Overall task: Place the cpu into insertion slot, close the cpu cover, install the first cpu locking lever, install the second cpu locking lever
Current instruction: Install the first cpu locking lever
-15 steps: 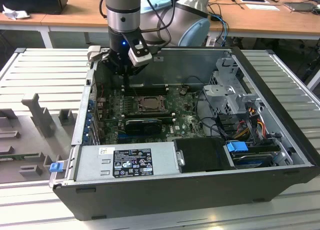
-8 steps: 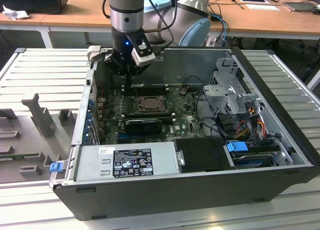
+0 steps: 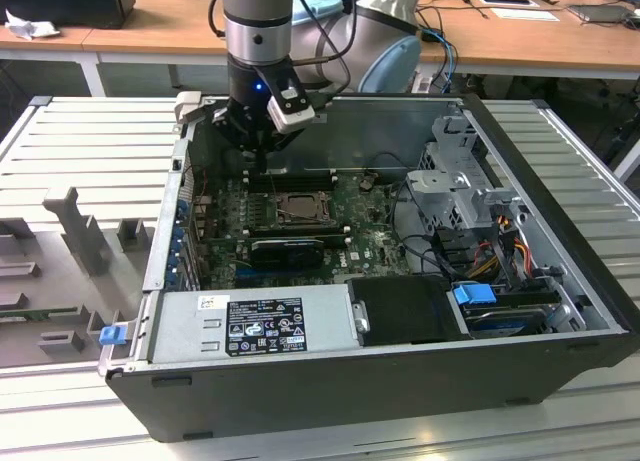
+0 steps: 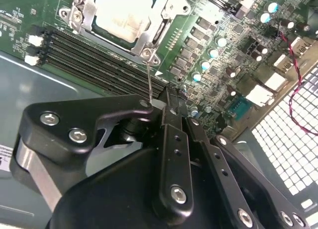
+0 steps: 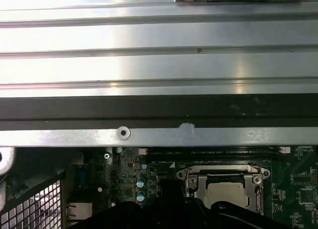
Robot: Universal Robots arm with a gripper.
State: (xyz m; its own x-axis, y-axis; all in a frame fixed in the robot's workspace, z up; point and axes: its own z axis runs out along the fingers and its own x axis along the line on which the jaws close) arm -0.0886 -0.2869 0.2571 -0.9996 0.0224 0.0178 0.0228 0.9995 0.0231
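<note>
- Exterior view: the arm comes straight down over the far wall of the open computer case [image 3: 560, 311]; the hand [image 3: 262, 153] points down into the case, just above the long black memory slots [image 3: 290, 179]; the insertion slot [image 3: 297, 209] sits on the green circuit board [image 3: 370, 243] just past those memory slots from the hand, with the cpu cover [image 3: 296, 210] lying over it; the case wall rises close behind the hand, while open board lies on the slot's other sides; the case rests on a ribbed metal bench [image 3: 90, 141].
- Second wrist view: the hand [image 4: 166, 107] is clenched, its black fingers [image 4: 171, 139] meeting on a thin wire locking lever [image 4: 149, 80]; the lever runs from the fingertips to the nearest corner of the cpu cover [image 4: 144, 40]; the cpu [image 4: 124, 15] shows pale through the cover's window, seated in the socket; the memory slots [image 4: 94, 57] lie between cover and hand.
- First wrist view: the cpu cover [image 5: 223, 182] lies flat over the cpu [image 5: 226, 194], near the case rim [image 5: 149, 134]; ribbed bench [image 5: 159, 55] lies beyond that rim.
</note>
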